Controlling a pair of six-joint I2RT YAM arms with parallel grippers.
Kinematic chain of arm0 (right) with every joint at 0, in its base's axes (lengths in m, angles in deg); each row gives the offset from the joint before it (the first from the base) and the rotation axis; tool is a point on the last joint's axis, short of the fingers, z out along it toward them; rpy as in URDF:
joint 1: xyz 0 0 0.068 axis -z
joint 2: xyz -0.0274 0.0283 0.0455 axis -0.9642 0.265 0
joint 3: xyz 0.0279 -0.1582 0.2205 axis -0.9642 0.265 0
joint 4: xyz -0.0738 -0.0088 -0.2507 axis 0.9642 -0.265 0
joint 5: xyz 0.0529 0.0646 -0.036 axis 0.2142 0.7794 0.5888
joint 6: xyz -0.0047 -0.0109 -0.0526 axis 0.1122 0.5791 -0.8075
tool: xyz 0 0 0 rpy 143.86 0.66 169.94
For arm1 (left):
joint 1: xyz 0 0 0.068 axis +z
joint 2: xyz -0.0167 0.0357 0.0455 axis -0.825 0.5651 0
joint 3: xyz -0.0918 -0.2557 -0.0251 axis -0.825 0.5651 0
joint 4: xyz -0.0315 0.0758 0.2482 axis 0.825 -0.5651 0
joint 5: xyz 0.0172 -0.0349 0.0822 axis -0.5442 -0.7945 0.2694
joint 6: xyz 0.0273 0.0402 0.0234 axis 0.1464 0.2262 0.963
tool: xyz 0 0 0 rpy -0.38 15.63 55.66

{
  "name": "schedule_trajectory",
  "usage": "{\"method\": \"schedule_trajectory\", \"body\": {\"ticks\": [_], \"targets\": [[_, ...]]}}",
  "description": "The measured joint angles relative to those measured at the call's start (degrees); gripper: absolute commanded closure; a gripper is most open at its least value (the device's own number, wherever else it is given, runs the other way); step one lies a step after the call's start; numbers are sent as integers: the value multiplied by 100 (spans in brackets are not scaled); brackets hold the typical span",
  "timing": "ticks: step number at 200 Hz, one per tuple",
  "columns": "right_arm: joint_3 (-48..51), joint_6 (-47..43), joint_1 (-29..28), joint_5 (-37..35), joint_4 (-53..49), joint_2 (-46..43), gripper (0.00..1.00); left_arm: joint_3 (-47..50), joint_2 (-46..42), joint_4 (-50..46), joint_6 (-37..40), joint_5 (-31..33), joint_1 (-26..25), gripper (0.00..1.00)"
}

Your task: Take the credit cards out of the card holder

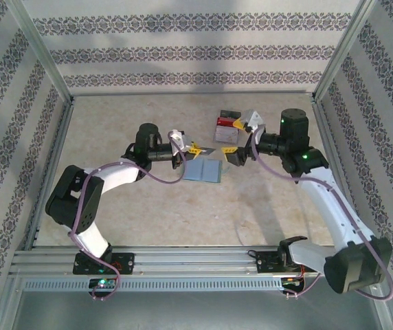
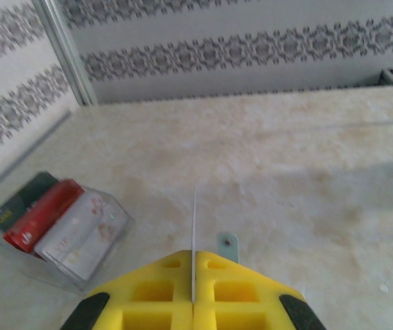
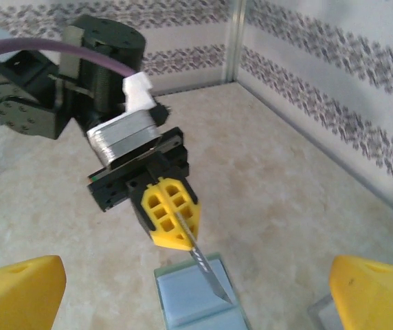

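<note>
The left jaws were clamped shut on a thin credit card, which stuck out from them nearly level, toward the right jaws. Its free end was well higher than the card holder; the two did not touch. The card holder lay open on the surface, blue-grey panels up, between the two arms. The right jaws stood wide apart and empty, high above the table, facing the card's free end. A stack of cards, red, grey and dark, sat in a clear tray farther back.
</note>
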Motion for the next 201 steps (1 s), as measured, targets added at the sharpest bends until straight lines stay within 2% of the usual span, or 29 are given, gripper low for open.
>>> {"method": "schedule_trajectory", "body": {"ticks": [38,85,109,142,201], "targets": [[-411,-1025,-575,-577,-944,35,3,470,-179,1482,-787,33,-118,100],[-1366,-2199,-1054,-1333,-2269,577,25,758,-240,2319,-1200,7,-243,100],[-1790,-2559,-1255,-1687,-2739,944,31,826,-256,2542,-1307,-46,-291,100],[-2009,-2850,-1467,-2052,-3053,1329,41,861,-256,2730,-1414,-76,-289,100],[-2282,-3077,-1648,-2398,-3191,1878,72,863,-256,2835,-1502,-144,-291,100]]}}
